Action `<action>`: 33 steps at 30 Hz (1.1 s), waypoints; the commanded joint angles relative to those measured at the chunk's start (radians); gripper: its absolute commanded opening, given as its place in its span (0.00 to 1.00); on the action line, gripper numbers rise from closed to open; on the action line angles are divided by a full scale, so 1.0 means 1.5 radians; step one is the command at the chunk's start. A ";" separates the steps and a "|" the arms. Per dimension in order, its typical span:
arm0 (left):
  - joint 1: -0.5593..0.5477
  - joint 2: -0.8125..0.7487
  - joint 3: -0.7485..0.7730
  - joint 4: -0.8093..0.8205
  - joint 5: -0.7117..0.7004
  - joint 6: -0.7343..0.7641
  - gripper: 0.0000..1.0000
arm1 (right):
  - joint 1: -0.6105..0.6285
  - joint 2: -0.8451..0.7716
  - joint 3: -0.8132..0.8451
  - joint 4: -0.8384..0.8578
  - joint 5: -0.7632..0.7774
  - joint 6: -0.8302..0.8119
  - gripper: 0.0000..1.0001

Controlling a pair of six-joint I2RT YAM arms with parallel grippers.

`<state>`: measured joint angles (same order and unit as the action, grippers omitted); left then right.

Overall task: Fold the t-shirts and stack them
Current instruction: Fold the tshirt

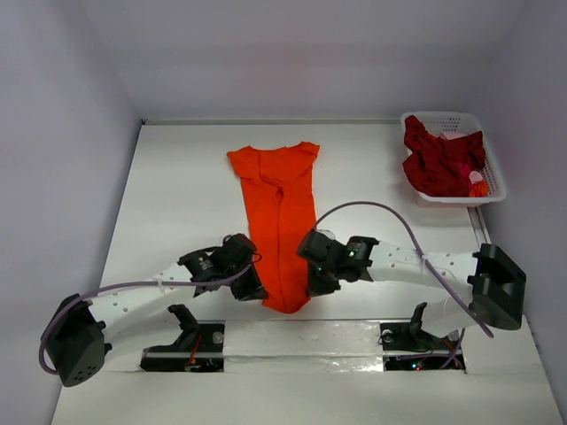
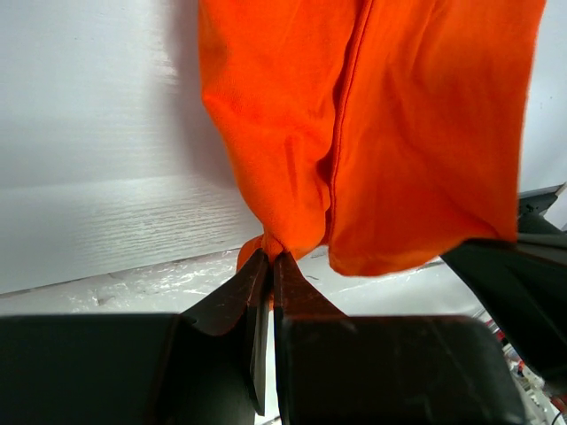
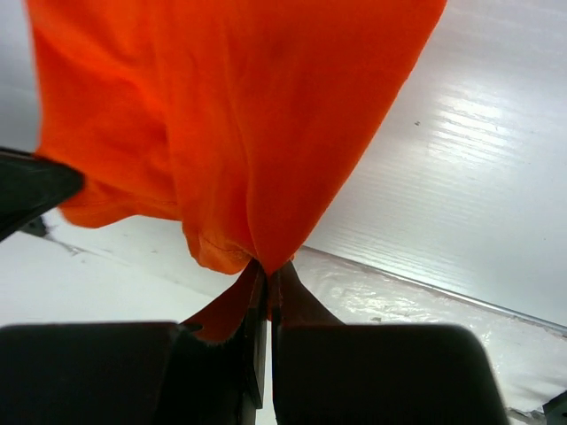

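- Orange t-shirt [image 1: 276, 221]: one item, laid lengthwise along the middle of the table [image 1: 177, 204]. It is folded into a narrow strip, with the collar and short sleeves at the far end and the hem at the near end. The hem is gathered between the two arms.
- Left jaws: closed on the near left corner of the orange t-shirt. In the left wrist view a bunch of cloth is pinched between the fingertips [image 2: 244, 288], and the rest is seen to rise away from them.
- Right jaws: closed on the near right corner of the same hem. In the right wrist view the cloth is clamped at the very tips, and folds are drawn to a point there.
- Dark red t-shirts [image 1: 438, 164]: heaped and crumpled, and held in the white lattice basket [image 1: 493, 159]. Their number cannot be told.
- Basket: placed at the far right corner of the table, well apart from the orange t-shirt.
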<state>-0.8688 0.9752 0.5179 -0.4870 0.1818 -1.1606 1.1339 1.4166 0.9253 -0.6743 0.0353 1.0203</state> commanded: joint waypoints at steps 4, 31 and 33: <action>-0.003 0.011 0.057 -0.036 -0.027 -0.003 0.00 | 0.006 -0.018 0.054 -0.045 0.043 -0.010 0.00; 0.127 0.115 0.169 -0.060 -0.028 0.102 0.00 | -0.116 0.052 0.115 -0.037 0.009 -0.132 0.00; 0.144 0.127 0.179 -0.061 -0.025 0.112 0.00 | -0.122 0.060 0.129 -0.038 0.005 -0.139 0.00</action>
<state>-0.6834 1.1522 0.7338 -0.5533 0.1429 -1.0443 0.9680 1.4940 1.0595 -0.7284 0.0525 0.8585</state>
